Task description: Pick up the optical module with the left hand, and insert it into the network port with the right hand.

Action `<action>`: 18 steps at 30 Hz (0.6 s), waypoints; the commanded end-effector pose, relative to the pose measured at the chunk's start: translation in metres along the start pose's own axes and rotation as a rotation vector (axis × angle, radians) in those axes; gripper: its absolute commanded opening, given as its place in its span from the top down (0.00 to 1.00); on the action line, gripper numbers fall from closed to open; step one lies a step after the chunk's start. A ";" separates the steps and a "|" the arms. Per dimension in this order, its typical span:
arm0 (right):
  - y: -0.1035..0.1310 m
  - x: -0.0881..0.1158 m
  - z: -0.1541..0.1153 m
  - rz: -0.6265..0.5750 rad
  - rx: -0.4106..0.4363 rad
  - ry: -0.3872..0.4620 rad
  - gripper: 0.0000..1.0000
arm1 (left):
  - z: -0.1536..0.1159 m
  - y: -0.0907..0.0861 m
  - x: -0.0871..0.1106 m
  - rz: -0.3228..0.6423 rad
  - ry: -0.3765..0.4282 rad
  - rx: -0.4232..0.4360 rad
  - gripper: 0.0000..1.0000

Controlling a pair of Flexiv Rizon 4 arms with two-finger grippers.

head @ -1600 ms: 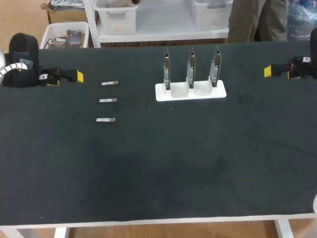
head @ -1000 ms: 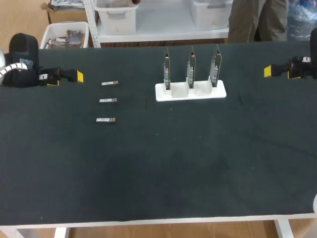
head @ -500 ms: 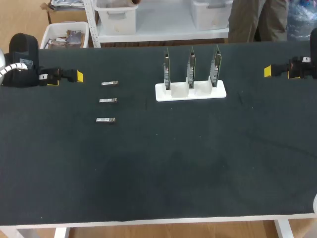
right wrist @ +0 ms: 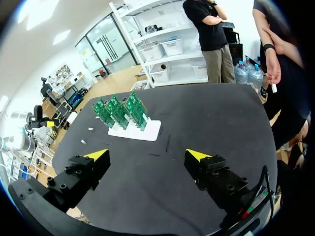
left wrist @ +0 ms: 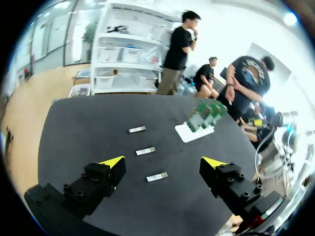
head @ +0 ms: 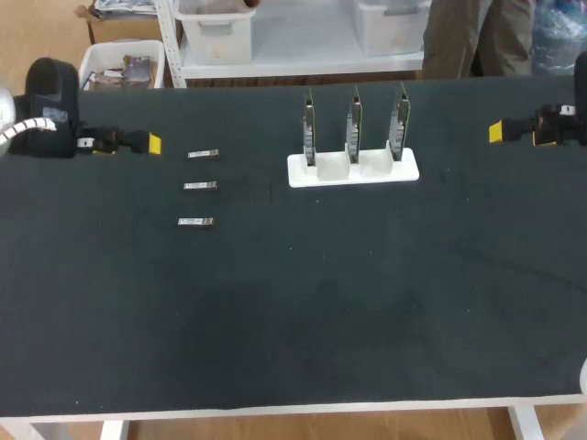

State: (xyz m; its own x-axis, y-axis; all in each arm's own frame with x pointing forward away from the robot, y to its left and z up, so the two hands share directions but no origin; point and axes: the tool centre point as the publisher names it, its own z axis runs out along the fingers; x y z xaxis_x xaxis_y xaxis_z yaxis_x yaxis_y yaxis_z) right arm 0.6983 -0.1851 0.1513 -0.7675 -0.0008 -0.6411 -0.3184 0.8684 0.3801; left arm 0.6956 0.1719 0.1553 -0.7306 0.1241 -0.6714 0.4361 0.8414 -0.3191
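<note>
Edging nearer, the left gripper (left wrist: pixel 162 162) faces three optical modules (head: pixel 200 186) lined on the table (head: pixel 293 302). A white stand (head: pixel 353 171) holds three upright network cards (head: pixel 354 124). Only the wrist views show its fingers and the right gripper (right wrist: pixel 147 155) fingers spread, empty.

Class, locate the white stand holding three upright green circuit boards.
In the head view, the white stand sits just right of centre near the far edge of the black table, right of the column of three small silver optical modules.

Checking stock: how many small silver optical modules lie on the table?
3, in a column left of the white card holder: far module, middle module, near module. None seems hidden.
</note>
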 end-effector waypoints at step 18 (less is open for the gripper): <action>0.000 0.000 0.000 0.000 0.001 0.000 0.00 | 0.056 -0.008 0.017 0.173 0.384 0.227 0.00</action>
State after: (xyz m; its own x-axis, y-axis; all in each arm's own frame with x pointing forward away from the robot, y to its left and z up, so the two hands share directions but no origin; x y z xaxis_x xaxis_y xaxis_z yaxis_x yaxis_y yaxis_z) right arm 0.6983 -0.1851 0.1512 -0.7675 -0.0008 -0.6410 -0.3184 0.8684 0.3800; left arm 0.7040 0.1383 0.1103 -0.7493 0.4394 -0.4955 0.6440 0.6581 -0.3902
